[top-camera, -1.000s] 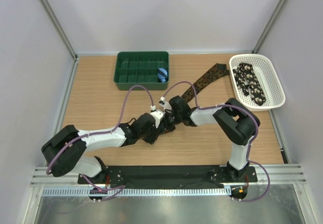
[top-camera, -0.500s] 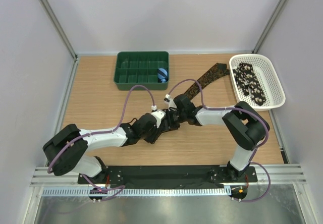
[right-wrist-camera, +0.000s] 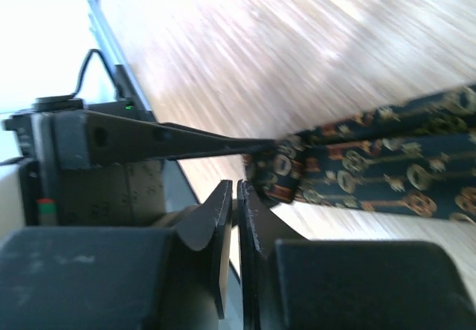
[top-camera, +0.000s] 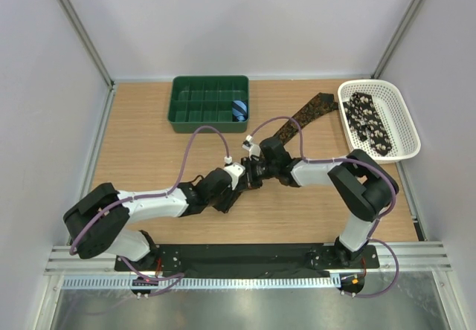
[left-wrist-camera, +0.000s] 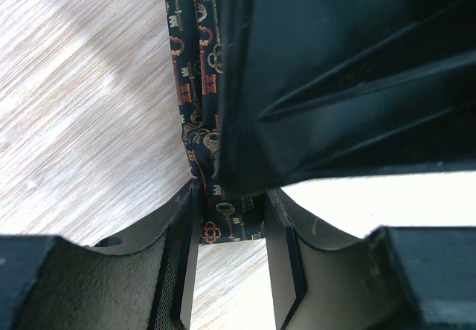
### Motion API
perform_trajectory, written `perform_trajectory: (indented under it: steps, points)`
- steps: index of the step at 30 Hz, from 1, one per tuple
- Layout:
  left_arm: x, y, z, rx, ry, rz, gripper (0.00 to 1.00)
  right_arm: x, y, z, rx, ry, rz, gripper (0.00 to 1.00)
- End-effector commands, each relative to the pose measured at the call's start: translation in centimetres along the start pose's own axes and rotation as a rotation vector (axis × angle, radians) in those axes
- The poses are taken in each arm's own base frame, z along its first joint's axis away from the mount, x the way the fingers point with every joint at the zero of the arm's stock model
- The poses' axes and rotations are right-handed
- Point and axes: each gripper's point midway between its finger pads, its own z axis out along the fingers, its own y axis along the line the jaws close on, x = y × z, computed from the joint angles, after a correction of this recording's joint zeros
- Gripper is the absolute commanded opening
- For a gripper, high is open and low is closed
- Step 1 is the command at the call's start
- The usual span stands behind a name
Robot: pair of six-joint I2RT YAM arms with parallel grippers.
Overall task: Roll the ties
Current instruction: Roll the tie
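Green divided tray (top-camera: 201,127) at far edge of wooden table (top-camera: 149,159), blue striped roll (top-camera: 239,110) inside; white basket (top-camera: 401,118) right.

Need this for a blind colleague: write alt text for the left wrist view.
The left gripper pinches a dark, key-patterned tie between its fingers above a pale wooden table. A black housing blocks the upper right.

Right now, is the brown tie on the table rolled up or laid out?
Mostly laid out: the brown tie runs as a flat strip toward the white basket; only its end in the left gripper looks folded.
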Motion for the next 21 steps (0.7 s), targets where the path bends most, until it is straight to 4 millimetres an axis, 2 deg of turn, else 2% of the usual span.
perform_trajectory:
  steps: [1, 6, 12, 14, 16, 17, 19, 21]
  points:
    - [0.8, -0.3, 0.2, 0.004, 0.033, 0.012, 0.41, -0.5, 1.7, 0.3, -0.099, -0.009, -0.004, 0.14]
    - [1.0, -0.4, 0.2, 0.002, 0.040, 0.020, 0.40, 0.2, 0.9, 1.3, -0.112, 0.022, 0.025, 0.09]
    - [0.9, -0.5, 0.2, 0.008, 0.036, 0.025, 0.41, 1.6, -2.4, 2.1, -0.010, 0.048, 0.052, 0.05]
    - [0.9, -0.6, 0.2, 0.010, 0.040, 0.027, 0.42, 1.9, -3.0, 2.2, 0.000, 0.057, 0.054, 0.04]
    - [0.8, -0.6, 0.2, 0.010, 0.037, 0.031, 0.46, 1.9, -3.4, 2.2, 0.019, 0.053, 0.040, 0.04]
    - [0.5, -0.7, 0.0, 0.012, 0.029, 0.032, 0.54, 2.1, -3.4, 2.2, 0.026, 0.059, 0.040, 0.04]
    - [0.4, -0.8, -0.3, 0.018, 0.027, 0.043, 0.60, 1.8, -3.5, 2.0, 0.041, 0.050, 0.031, 0.04]
    - [-0.6, -1.0, -0.9, 0.025, 0.001, 0.051, 0.67, 1.8, -3.6, 1.9, 0.049, 0.056, 0.025, 0.04]
